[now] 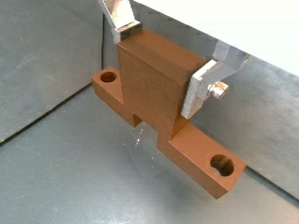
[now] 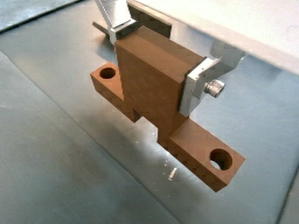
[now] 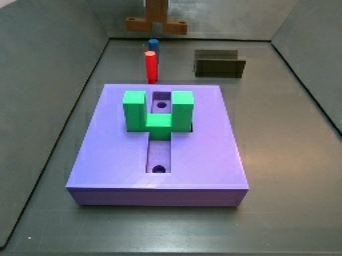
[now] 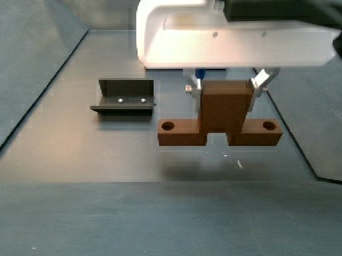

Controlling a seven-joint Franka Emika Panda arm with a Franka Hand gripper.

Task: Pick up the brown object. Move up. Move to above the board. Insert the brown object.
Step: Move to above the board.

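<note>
- My gripper [image 1: 163,66] was pinched on the brown object [image 1: 158,92], one silver finger [image 2: 201,80] flat against each side of its upright block.
- The brown object [image 4: 222,118] hung clear of the grey floor in a side view, its crossbar level with a round hole at each end.
- It was well apart from the board [image 3: 160,150].
- The green block [image 3: 158,110] sat on the board, the red cylinder [image 3: 151,65] and dark open box [image 3: 221,65] beyond it.
</note>
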